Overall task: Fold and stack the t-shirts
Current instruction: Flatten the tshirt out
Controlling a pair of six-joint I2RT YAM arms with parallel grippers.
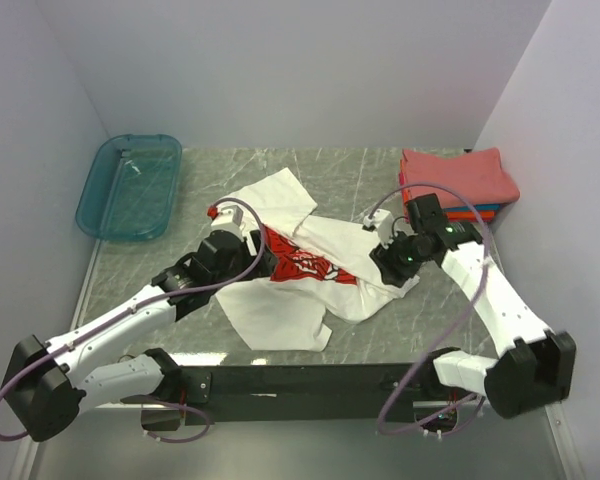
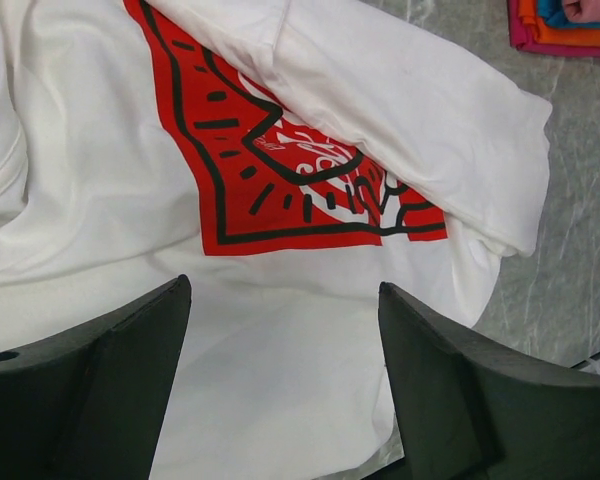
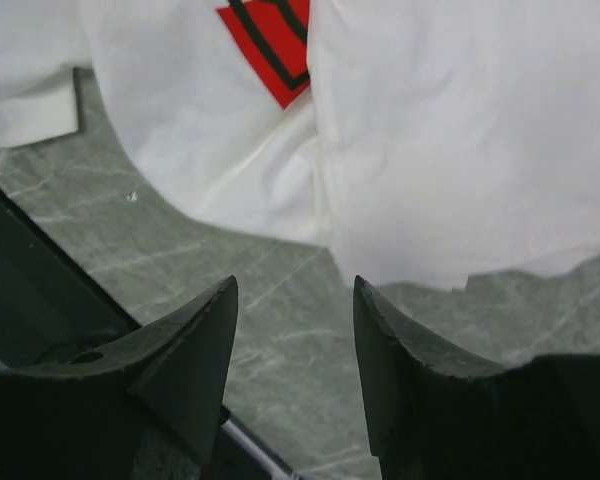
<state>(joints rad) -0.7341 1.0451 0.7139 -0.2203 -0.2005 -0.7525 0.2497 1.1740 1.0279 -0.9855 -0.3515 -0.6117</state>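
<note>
The left hand point(image 2: 285, 290) hung released, jaws wide, over the crumpled white Coca-Cola tee point(image 2: 90, 200), its red print just ahead, while the right hand point(image 3: 295, 285), also released and empty, hovered above bare table point(image 3: 130, 230) just short of the hem; each, I judged, should pinch one edge layer and spread it flat first.

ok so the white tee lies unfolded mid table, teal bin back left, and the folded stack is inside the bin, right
No: the folded stack is not inside the teal bin; it sits on the table at the back right, as the top external view shows. The white tee does lie unfolded mid table, bin back left.
</note>
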